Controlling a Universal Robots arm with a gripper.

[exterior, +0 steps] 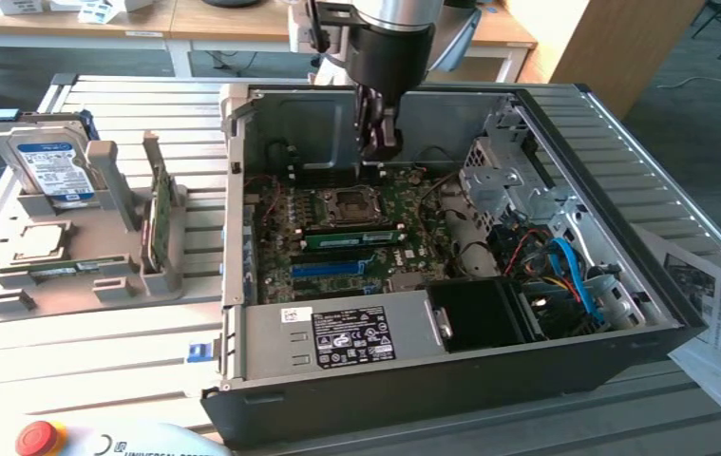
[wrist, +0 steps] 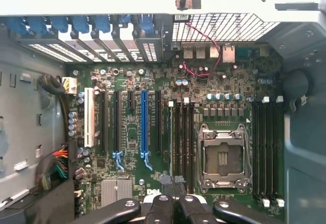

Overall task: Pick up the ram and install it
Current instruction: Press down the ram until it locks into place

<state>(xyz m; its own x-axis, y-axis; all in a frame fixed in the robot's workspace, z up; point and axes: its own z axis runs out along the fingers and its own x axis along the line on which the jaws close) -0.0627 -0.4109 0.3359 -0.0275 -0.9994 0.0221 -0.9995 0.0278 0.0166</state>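
The hand hangs inside the open computer case, above the far part of the motherboard, near the empty processor socket. Its fingers are pressed together with nothing between them, as the wrist view shows just above the board. A green ram stick already sits in a slot on the board, just in front of the socket in the exterior view. At the exterior view's left, a grey holder tray rests on the slatted surface; it carries a hard drive standing upright, a taller green card on edge, and a second green stick lying flat.
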